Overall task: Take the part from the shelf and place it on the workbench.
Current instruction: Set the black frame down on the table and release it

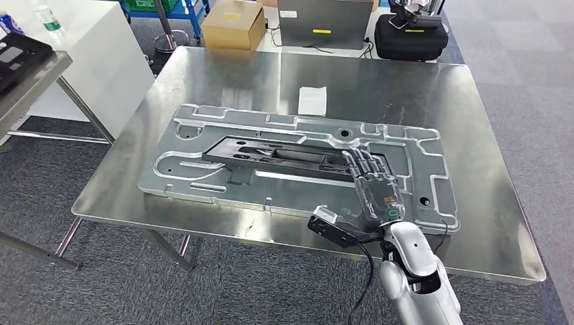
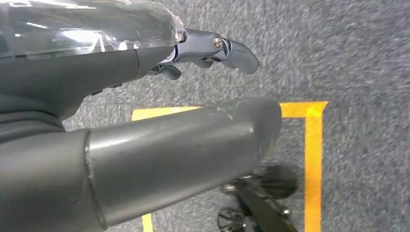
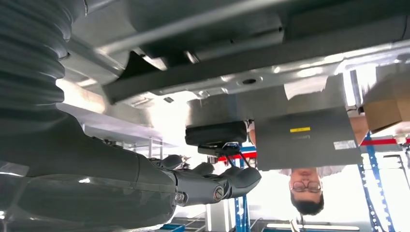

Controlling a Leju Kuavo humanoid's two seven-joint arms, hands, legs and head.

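Stamped metal panel [image 1: 298, 162] lies flat across the steel surface [image 1: 223, 74], a white paper slip [image 1: 312, 100] just behind it. Right robot hand [image 1: 372, 186] hovers above the panel, fingers extended, gripping nothing. Left robot hand [image 2: 145, 96] hangs over grey carpet [image 2: 348, 58], fingers apart, empty.

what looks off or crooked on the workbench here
The large metal part lies flat and roughly square with the workbench edges. The right hand hovers above it. Nothing looks spilled or damaged.
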